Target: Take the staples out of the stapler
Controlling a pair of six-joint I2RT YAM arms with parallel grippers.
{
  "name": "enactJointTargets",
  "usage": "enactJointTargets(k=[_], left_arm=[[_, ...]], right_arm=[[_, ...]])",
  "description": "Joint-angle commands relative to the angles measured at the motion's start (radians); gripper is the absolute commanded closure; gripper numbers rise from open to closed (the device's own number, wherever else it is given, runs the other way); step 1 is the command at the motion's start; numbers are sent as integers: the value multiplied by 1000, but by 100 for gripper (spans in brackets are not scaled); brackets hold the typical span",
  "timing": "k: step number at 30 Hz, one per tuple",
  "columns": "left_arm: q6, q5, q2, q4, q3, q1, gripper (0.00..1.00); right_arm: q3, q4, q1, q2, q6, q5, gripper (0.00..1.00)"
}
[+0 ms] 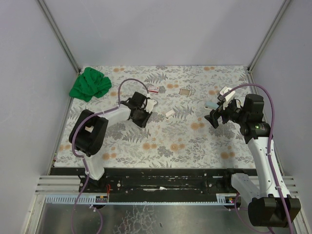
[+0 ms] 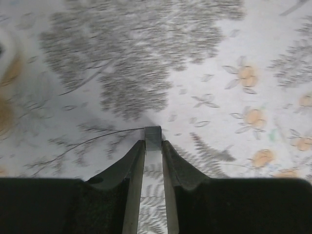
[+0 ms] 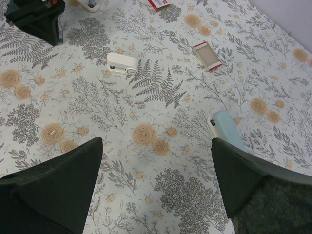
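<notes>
Staples (image 2: 152, 137): a short silvery-grey metal strip, squared end forward, pinched between the two dark fingers (image 2: 130, 168) of the left hand (image 2: 152, 144), which is closed on it. The strip is held down at the floral table (image 1: 165, 142). Only the left wrist view shows this. From the top view the left hand (image 1: 141, 111) sits left of centre and the strip is too small to make out. Right hand (image 3: 156, 146): fingers spread wide, nothing between them. The right wrist view shows what lies on the table: a white stapler (image 3: 122, 63), a pale blue stapler (image 3: 225, 127) near the right finger, a small open tray (image 3: 207, 55), and a red-and-white box (image 3: 160, 4). The top view alone shows the green cloth (image 1: 90, 84) at the far left corner.
</notes>
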Motion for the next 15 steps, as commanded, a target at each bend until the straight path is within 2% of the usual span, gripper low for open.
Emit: enactJointTargets(k=[1,6,10,12,15], left_arm=[[16,43,24,-92,15,-96,80],[24,45,49,-119,58,-204,79],[22,76,69,-139,89,-245,76],[17,89,70,-142,100,-247,69],[20,91,56,-137,102,-247,49]], right_arm=[[-4,23,2,-5,-18,-46,1],[-12,20,2,2,-35,-54,1],[-15,20,1,7,-40,-56,1],[-15,17,2,13,-43,-53,1],[-16,18,2,16,-48,-51,1]])
